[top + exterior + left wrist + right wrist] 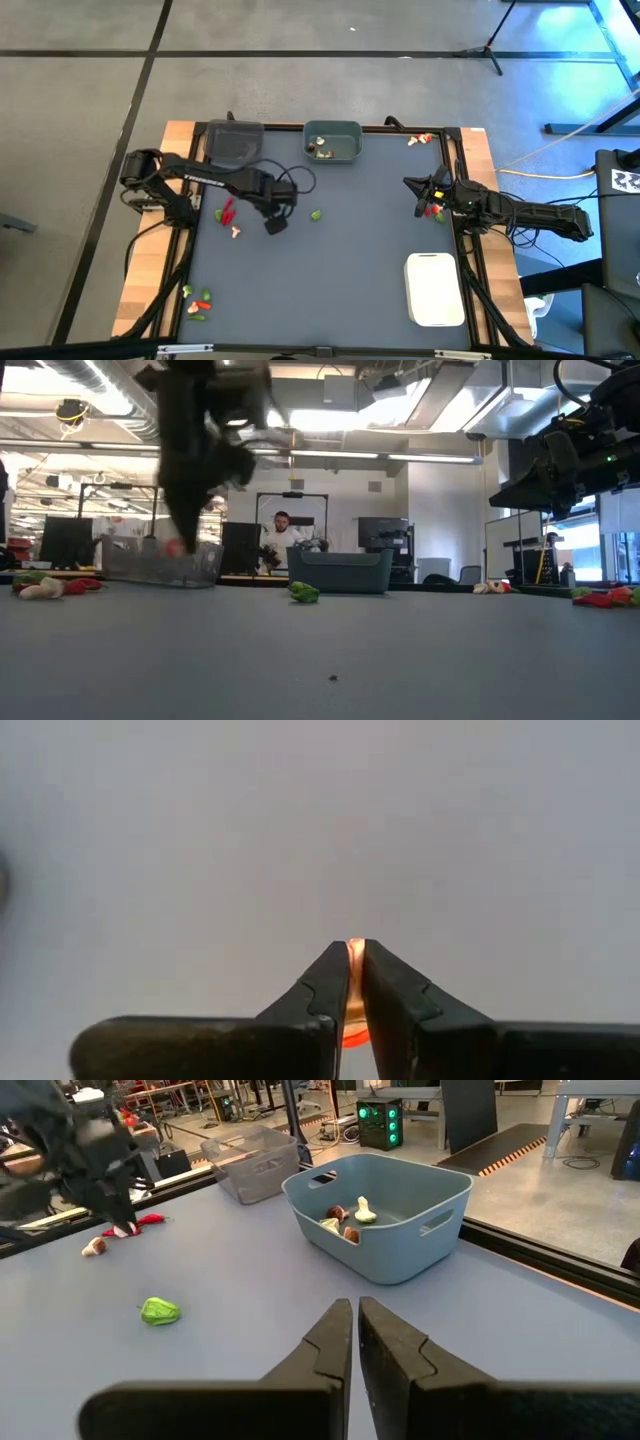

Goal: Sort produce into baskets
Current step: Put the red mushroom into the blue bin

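Pinched between the left gripper [356,960] fingers, an orange-red piece [355,1032] shows on the wrist and low views.

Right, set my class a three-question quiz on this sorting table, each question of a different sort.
1. True or false: the left hand pinches something orange-red.
2. Which bin already holds produce: A the dark grey bin, B the grey-teal bin, C the white tray?
3. What colour is the lone piece on the mat between the arms?

Key: 1 true; 2 B; 3 green.
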